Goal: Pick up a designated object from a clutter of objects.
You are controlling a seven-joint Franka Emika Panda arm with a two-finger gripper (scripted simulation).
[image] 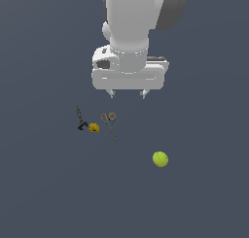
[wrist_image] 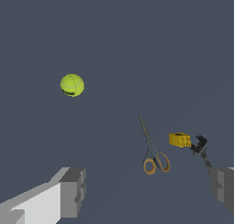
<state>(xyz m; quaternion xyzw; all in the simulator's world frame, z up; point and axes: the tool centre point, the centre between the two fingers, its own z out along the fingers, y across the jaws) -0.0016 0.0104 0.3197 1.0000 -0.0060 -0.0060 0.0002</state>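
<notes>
The yellow-green tennis ball (image: pixel 160 159) lies alone on the dark floor, toward the exterior view's right; it also shows in the wrist view (wrist_image: pixel 72 85). The clutter lies to the exterior view's left: orange-handled scissors (image: pixel 110 124), a tiny yellow-orange lump (image: pixel 94 127) and a thin dark clamp-like tool (image: pixel 80 118). In the wrist view the scissors (wrist_image: pixel 151 150), lump (wrist_image: pixel 180 139) and clamp tool (wrist_image: pixel 202 150) lie close together. My gripper (image: pixel 128 93) hangs high above the floor, open and empty, its fingers (wrist_image: pixel 73 192) wide apart, clear of every object.
The floor (image: pixel 204 198) is a flat, dark grey surface with no edges, walls or containers in view. The white arm (image: pixel 131 28) fills the upper middle of the exterior view.
</notes>
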